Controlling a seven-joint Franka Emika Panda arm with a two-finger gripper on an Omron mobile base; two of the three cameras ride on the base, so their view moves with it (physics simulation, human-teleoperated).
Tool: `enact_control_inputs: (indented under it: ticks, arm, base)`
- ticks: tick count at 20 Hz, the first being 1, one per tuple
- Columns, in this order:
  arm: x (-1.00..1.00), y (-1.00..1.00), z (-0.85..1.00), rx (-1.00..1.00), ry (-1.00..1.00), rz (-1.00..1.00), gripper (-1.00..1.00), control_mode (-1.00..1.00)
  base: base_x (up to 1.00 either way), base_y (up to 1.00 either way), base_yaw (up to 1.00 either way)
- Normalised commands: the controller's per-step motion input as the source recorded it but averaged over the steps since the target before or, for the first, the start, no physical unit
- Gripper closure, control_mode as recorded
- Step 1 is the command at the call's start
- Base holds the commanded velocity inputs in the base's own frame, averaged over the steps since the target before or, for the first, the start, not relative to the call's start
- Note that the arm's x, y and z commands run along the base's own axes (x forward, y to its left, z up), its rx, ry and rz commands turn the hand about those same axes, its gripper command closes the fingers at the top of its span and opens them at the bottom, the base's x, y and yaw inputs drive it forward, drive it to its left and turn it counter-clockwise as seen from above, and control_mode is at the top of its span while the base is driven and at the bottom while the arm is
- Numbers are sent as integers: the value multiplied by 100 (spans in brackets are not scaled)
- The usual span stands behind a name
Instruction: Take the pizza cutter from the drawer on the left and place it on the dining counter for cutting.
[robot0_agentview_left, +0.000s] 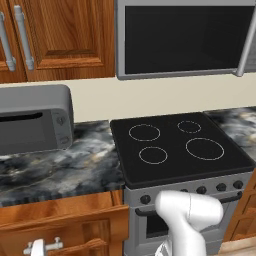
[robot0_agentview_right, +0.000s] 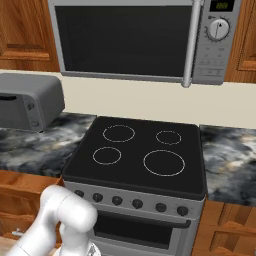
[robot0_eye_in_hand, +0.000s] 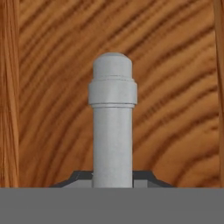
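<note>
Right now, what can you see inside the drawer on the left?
Nothing of its inside. The drawer shows just its wood front and silver bar handle, which the hand straddles in the hand view. Any contents, including a pizza cutter, stay covered behind that front.

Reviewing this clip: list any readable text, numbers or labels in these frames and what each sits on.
Microwave display: green digits, too blurred to read.
Microwave dial: tick marks, no legible numbers.
Stove knobs: no readable markings.
Toaster oven: no legible label.
Drawer bar handle: no text.
</note>
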Motion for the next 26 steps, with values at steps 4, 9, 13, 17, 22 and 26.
enact_control_inputs:
  ticks: [4,9,13,17,22,26]
  arm:
    - [-59,0,-9,0,1,0,100,-100]
    - [-65,0,-11,0,2,0,100,-100]
    - [-69,0,-14,0,1,0,100,-100]
    - [-69,0,-15,0,0,0,100,-100]
    - [-69,0,-14,0,0,0,100,-100]
    - [-68,0,-16,0,0,0,100,-100]
  base:
    - [0,0,0]
    - [0,0,0]
    - [0,0,0]
    - [0,0,0]
    - [0,0,0]
    - [0,0,0]
